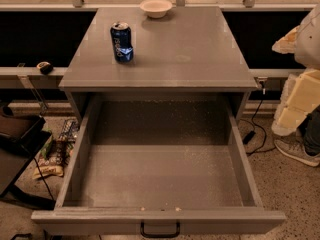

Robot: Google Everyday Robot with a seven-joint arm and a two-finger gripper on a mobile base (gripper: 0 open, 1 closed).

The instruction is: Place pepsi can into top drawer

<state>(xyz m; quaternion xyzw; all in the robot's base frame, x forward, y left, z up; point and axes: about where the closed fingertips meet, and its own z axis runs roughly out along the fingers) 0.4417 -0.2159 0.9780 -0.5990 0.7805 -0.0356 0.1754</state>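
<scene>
The pepsi can (121,42) is dark blue with a silver top. It stands upright on the left part of the grey cabinet top (190,54). The top drawer (160,219) below is pulled fully open. It shows a bare speckled floor and a black handle (160,231) on its front panel. My gripper (296,101) shows as pale cream blocks at the right edge of the view. It hangs beside the cabinet, well to the right of the can and off the drawer's right side. It holds nothing.
A cream bowl (156,7) sits at the back of the cabinet top. Snack bags (55,154) and a dark stand lie on the floor left of the drawer. A cable (252,129) and a grey shoe (296,151) are on the floor at the right.
</scene>
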